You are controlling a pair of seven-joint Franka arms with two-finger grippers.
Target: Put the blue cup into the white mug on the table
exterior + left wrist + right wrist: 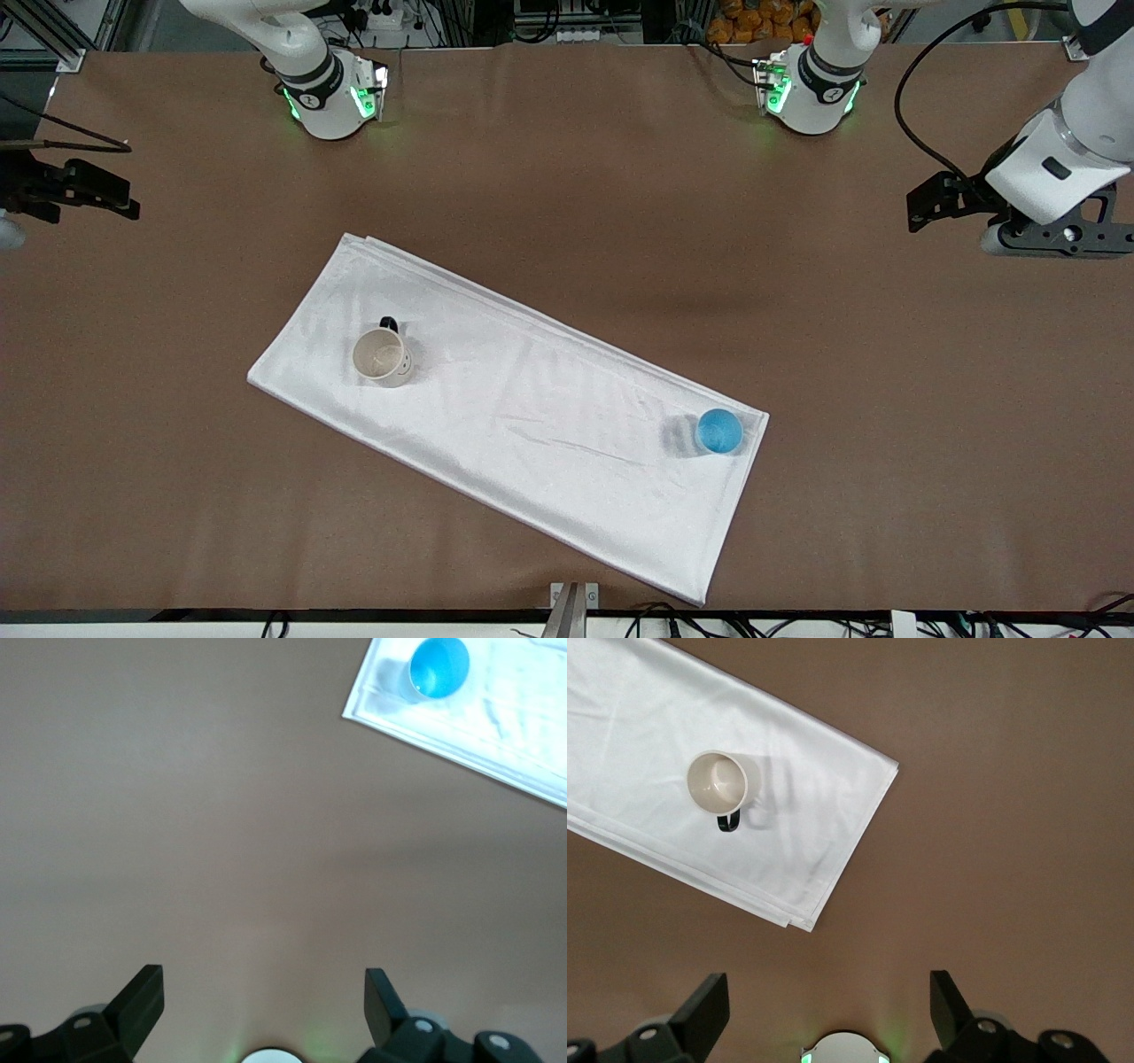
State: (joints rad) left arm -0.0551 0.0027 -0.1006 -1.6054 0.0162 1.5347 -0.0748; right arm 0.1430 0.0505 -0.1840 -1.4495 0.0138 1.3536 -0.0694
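The blue cup (718, 431) stands upright on a corner of a white cloth (532, 399), toward the left arm's end of the table (567, 177). It also shows in the left wrist view (438, 666). The white mug (382, 356) stands upright on the same cloth toward the right arm's end, farther from the front camera than the cup, and shows in the right wrist view (717, 783). My left gripper (921, 206) (264, 979) is open and empty over bare table. My right gripper (124, 199) (828, 983) is open and empty over bare table at its end.
The folded white cloth lies slantwise across the middle of the table and shows in both wrist views (496, 718) (788, 815). The arm bases (332, 97) (811, 93) stand at the table's edge farthest from the front camera.
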